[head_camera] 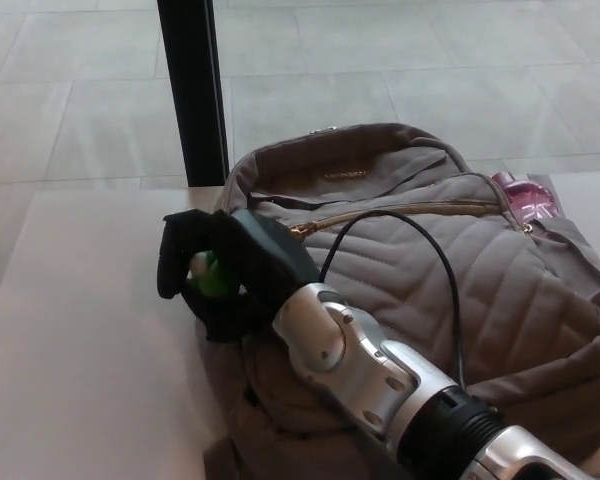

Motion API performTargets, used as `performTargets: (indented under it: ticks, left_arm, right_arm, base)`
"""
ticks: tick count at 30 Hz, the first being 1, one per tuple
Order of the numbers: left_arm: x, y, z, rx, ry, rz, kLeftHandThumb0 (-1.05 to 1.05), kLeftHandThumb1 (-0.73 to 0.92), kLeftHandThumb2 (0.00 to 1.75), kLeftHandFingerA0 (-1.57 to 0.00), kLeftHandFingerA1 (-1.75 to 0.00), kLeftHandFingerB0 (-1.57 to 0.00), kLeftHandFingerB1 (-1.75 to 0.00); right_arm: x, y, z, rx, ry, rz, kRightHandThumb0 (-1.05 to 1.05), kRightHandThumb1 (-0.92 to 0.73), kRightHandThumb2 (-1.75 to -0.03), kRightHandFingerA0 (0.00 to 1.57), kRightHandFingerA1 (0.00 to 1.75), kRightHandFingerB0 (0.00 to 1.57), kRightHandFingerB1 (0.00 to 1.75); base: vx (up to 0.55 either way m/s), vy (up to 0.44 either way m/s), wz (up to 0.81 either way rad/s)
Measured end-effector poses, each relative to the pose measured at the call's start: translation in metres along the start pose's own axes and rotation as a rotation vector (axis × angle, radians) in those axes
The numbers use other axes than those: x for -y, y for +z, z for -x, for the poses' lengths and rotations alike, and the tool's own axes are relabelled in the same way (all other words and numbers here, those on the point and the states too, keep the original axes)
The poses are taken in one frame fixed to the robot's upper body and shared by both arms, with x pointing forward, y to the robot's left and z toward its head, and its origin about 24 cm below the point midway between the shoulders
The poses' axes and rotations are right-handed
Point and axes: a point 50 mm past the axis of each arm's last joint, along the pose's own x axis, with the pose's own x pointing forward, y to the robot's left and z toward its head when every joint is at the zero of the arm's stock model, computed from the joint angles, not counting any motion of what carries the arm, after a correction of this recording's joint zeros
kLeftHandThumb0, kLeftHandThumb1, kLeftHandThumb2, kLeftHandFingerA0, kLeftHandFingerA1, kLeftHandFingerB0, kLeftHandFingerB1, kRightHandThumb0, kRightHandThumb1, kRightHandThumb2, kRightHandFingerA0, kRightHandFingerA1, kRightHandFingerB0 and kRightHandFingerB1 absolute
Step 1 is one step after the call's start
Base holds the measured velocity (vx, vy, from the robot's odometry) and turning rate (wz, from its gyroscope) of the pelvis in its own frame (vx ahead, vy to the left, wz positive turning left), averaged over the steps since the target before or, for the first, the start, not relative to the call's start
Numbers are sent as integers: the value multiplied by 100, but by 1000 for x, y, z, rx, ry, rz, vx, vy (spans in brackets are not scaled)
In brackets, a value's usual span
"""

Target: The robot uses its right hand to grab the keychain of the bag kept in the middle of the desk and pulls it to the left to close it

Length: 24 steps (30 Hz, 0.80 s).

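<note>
A grey quilted bag (450,290) lies in the middle of the pale desk (80,340). A gold zipper line (410,211) runs across its upper front and looks closed along the stretch that shows. My right hand (215,275) reaches in from the lower right and sits at the bag's left edge, over the desk. Its black fingers are shut on a small green keychain (208,274), which shows between them. My left hand is out of sight.
A black post (192,90) stands just behind the desk's far edge, close to the bag's top left. A pink object (528,196) pokes out at the bag's right side. A black cable (440,270) arcs from my forearm over the bag. Tiled floor lies beyond.
</note>
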Motion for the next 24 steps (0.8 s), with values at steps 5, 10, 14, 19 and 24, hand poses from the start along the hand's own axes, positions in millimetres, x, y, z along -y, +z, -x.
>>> performTargets:
  ticks: [5, 10, 14, 19, 24]
  left_arm:
    - [0, 1, 0, 1, -2, -4, -105, 90, 84, -42, -120, -43, -104]
    - [1, 2, -1, 2, -4, -8, -105, 90, 84, -42, -120, -43, -104]
    - [1, 3, -1, 5, -5, -11, -105, 90, 84, -42, -120, -43, -104]
    - [1, 5, -2, 9, -8, -17, -105, 90, 84, -42, -120, -43, -104]
    - [1, 8, -3, 16, -11, -24, -105, 90, 84, -42, -120, -43, -104]
  right_arm:
    - [-10, 6, 2, 36, 55, -1, -40, -38, -139, 102, 175, 85, 169]
    - [-18, 10, 5, 59, 100, -8, -40, -38, -139, 102, 175, 85, 169]
    - [-22, 12, 7, 68, 118, -19, -40, -38, -139, 102, 175, 85, 169]
    - [-24, 13, 8, 72, 131, -28, -40, -38, -139, 102, 175, 85, 169]
    - [-25, 15, 9, 77, 140, -34, -40, -38, -139, 102, 175, 85, 169]
  base:
    - [0, 0, 0]
    - [0, 0, 0]
    - [0, 0, 0]
    - [0, 0, 0]
    - [0, 0, 0]
